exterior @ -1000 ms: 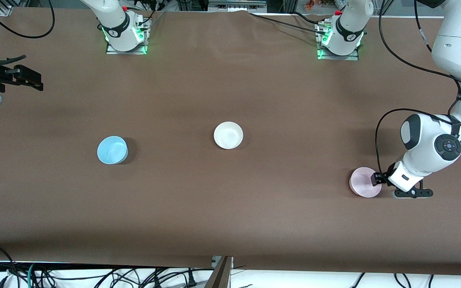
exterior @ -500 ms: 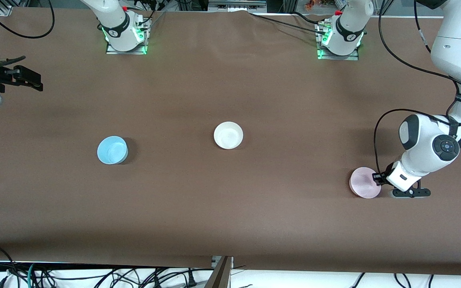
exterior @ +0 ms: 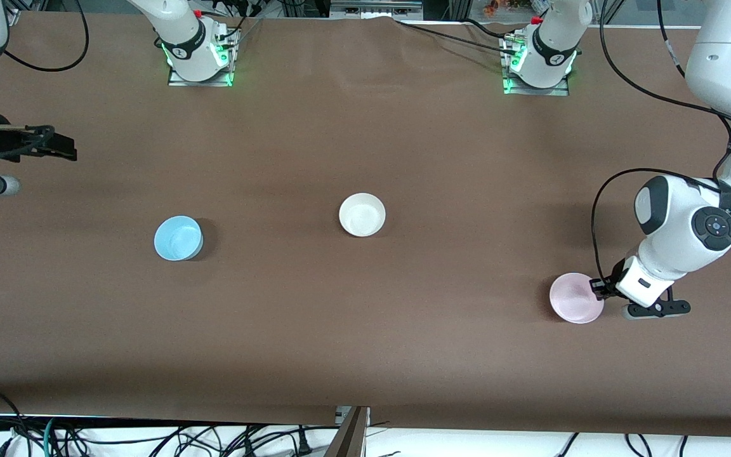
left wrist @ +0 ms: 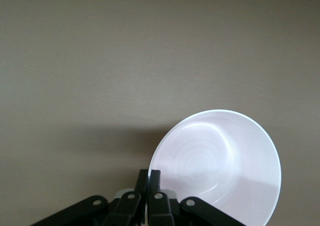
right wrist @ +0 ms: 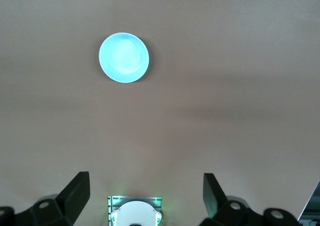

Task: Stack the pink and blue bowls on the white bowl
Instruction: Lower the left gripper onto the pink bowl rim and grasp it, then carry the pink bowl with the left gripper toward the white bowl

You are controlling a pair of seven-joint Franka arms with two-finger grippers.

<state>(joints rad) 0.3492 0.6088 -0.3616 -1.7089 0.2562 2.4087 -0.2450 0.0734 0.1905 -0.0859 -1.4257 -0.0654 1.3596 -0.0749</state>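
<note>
The pale pink bowl [exterior: 573, 298] is at the left arm's end of the table. My left gripper [exterior: 596, 289] is shut on its rim, one finger inside and one outside. In the left wrist view the pink bowl [left wrist: 220, 166] hangs tilted from the left gripper [left wrist: 148, 180], with a shadow on the table under it. The white bowl [exterior: 362, 214] sits mid-table. The sky blue bowl [exterior: 178, 238] sits toward the right arm's end and also shows in the right wrist view [right wrist: 123, 57]. My right gripper [exterior: 61, 147] is open and empty, up in the air at that end [right wrist: 145, 182].
The two arm bases [exterior: 199, 54] [exterior: 538, 60] stand along the table edge farthest from the front camera. Cables [exterior: 150, 438] hang below the edge nearest to it. The table is covered in brown cloth [exterior: 365, 330].
The pink bowl has come up a little in my left gripper and shifted slightly. My right gripper has shifted a little at its end of the table. The white and blue bowls have not moved.
</note>
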